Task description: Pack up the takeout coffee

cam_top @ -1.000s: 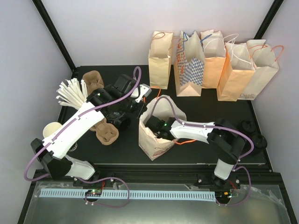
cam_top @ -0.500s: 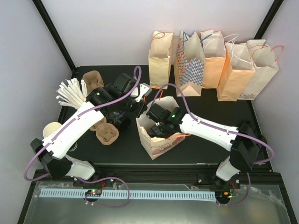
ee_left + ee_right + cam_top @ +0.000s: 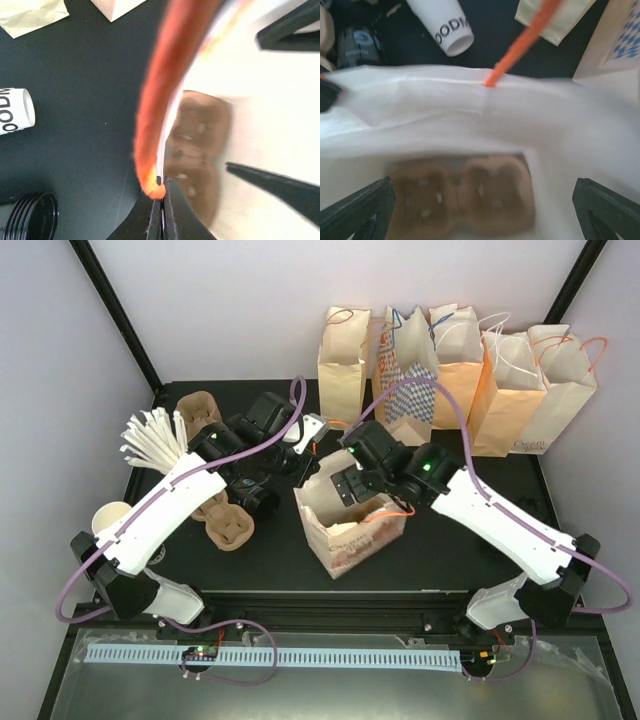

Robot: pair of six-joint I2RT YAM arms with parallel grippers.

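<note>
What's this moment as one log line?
left gripper: shut on orange handle | right gripper: open over bag | carrier: inside bag | coffee cup: on table, outside bag

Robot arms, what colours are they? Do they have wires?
The left arm and right arm have smooth white shells with black joints. A purple cable loops along each. A tiny green light glows on the right arm. The right end effector has dark pointed fingers.
</note>
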